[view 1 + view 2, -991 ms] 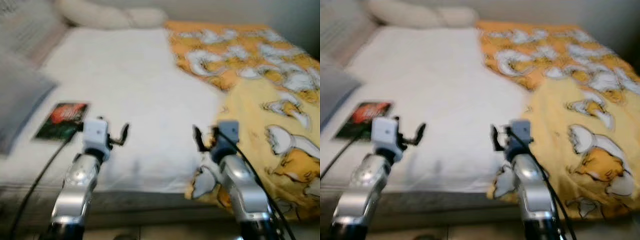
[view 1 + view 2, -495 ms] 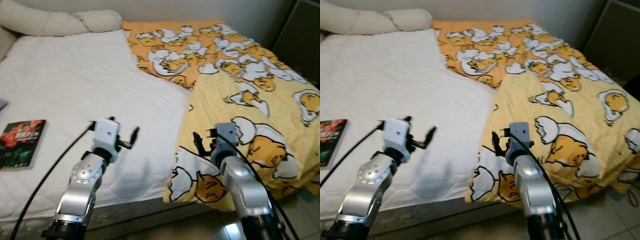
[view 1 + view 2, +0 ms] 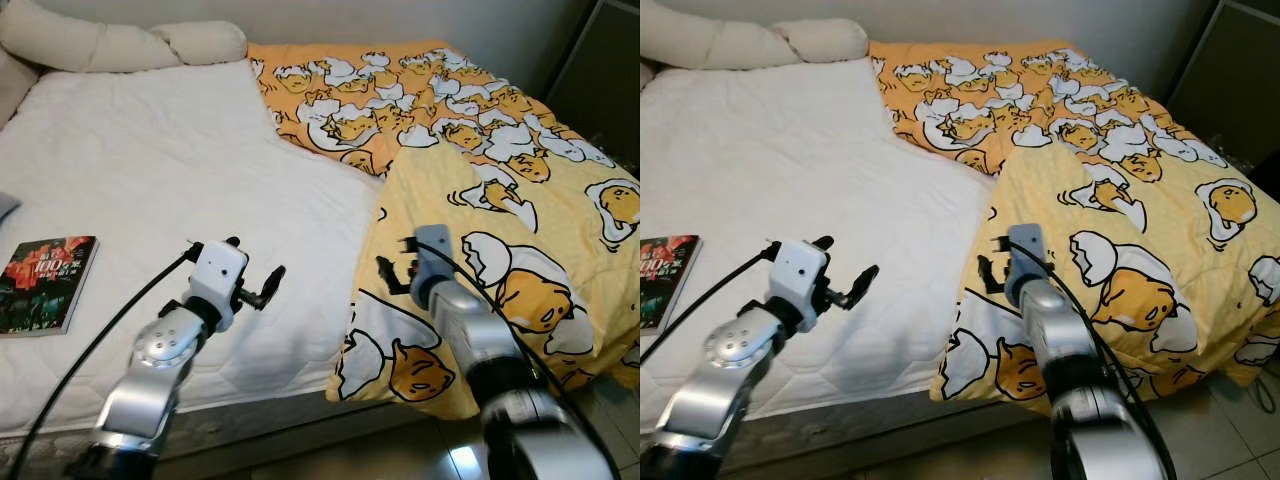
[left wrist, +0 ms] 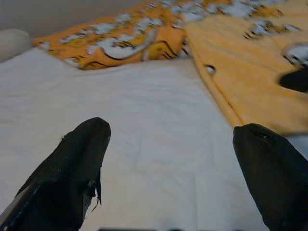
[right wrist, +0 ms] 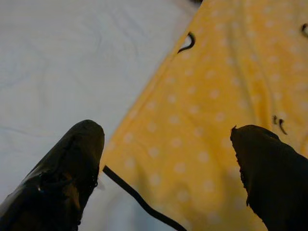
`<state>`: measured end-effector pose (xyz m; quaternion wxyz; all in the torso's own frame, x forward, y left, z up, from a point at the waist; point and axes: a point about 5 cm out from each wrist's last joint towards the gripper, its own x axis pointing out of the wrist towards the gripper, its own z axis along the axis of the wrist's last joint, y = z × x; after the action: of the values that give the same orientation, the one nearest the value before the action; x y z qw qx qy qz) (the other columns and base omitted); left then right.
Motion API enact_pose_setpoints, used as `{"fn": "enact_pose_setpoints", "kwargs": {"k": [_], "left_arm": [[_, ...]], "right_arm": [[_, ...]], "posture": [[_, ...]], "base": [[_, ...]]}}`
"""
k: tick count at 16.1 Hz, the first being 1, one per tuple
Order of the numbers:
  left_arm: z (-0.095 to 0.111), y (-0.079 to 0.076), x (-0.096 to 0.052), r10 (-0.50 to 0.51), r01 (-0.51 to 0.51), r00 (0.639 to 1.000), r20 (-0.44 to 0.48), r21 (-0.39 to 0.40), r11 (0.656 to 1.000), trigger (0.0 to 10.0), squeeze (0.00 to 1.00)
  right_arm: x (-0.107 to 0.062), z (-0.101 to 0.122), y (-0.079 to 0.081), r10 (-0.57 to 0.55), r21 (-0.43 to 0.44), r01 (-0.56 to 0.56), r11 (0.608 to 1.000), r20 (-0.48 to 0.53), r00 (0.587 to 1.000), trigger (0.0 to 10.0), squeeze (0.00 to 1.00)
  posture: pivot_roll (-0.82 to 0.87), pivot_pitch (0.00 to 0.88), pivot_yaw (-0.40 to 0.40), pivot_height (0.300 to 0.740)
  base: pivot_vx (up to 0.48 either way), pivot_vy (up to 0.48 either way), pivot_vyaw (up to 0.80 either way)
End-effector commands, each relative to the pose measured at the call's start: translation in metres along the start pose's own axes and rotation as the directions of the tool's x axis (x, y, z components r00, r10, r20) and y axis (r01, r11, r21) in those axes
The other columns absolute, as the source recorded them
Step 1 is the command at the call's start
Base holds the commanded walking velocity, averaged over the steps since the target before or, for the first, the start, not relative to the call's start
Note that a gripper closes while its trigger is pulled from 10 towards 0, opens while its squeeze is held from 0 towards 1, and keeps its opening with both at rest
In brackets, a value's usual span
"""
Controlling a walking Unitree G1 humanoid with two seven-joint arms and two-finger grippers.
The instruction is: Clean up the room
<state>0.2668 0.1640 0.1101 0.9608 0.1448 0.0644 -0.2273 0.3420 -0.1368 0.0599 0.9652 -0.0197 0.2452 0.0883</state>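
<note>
- 2 grippers are raised over the near edge of the bed [image 3: 150, 160], both with fingers spread and grasping nothing.
- Left gripper [image 3: 268, 285] hovers over the white sheet, near the bed's front edge.
- Right gripper [image 3: 392, 272] hangs at the folded edge of the yellow egg-print blanket [image 3: 500, 180], where yellow cloth meets white sheet.
- Blanket covers the bed's right half, with its near part folded back.
- Book [image 3: 45, 283] lies flat on the sheet, well left of the left gripper.
- 2 cream pillows [image 3: 120, 42] sit at the head.
</note>
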Motion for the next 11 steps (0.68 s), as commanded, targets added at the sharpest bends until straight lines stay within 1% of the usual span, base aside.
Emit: {"fn": "enact_pose_setpoints", "kwargs": {"k": [1,2,3,5,6,8,10,11], "left_arm": [[0.004,-0.004,-0.003,-0.049,0.049,0.999,0.003,0.002,0.999,10.0,0.44],[0.005,-0.005,-0.007,-0.072,0.072,0.997,-0.004,0.007,0.997,10.0,0.44],[0.004,-0.006,-0.013,-0.094,0.094,0.995,-0.018,0.019,0.995,10.0,0.44],[0.007,-0.010,-0.022,-0.110,0.111,0.993,-0.028,0.034,0.993,10.0,0.44],[0.010,-0.011,-0.028,-0.111,0.112,0.993,-0.031,0.035,0.993,10.0,0.44],[0.015,-0.013,-0.039,-0.126,0.127,0.991,-0.039,0.037,0.991,10.0,0.44],[0.019,-0.015,-0.054,-0.147,0.151,0.987,-0.064,0.055,0.987,10.0,0.44],[0.020,-0.015,-0.056,-0.148,0.152,0.987,-0.070,0.057,0.987,10.0,0.44]], "right_arm": [[0.003,0.003,-0.002,-0.008,-0.024,0.008,1.000,-0.003,1.000,10.0,1.00],[0.007,0.004,-0.001,-0.017,-0.026,0.017,1.000,-0.016,1.000,10.0,0.88],[0.009,0.004,0.000,-0.023,-0.019,0.022,1.000,-0.031,0.999,10.0,0.00],[0.011,0.005,0.001,-0.010,-0.012,0.010,1.000,-0.041,0.999,10.0,0.00],[0.012,0.005,0.001,-0.009,-0.028,0.007,1.000,-0.051,0.999,10.0,0.00],[0.013,0.005,0.002,-0.010,-0.044,0.008,0.999,-0.062,0.998,10.0,0.00],[0.013,0.000,0.004,-0.014,-0.047,0.010,0.999,-0.081,0.997,10.0,0.00],[0.013,-0.002,0.004,-0.012,-0.044,0.009,0.999,-0.087,0.996,10.0,0.00]], "posture": [[0.08,0.000,-0.058,0.740],[0.08,0.000,-0.059,0.740],[0.10,0.000,-0.058,0.740],[0.14,0.000,-0.068,0.740],[0.15,0.012,-0.073,0.740],[0.18,0.050,-0.076,0.740],[0.21,0.103,-0.078,0.740],[0.22,0.124,-0.078,0.740]], "base": [[0.000,0.000,0.00],[0.000,0.000,0.00],[0.000,0.000,0.00],[0.000,0.000,0.00],[0.000,0.000,0.00],[0.000,0.000,0.00],[0.000,0.000,0.00],[0.000,0.000,0.00]]}}
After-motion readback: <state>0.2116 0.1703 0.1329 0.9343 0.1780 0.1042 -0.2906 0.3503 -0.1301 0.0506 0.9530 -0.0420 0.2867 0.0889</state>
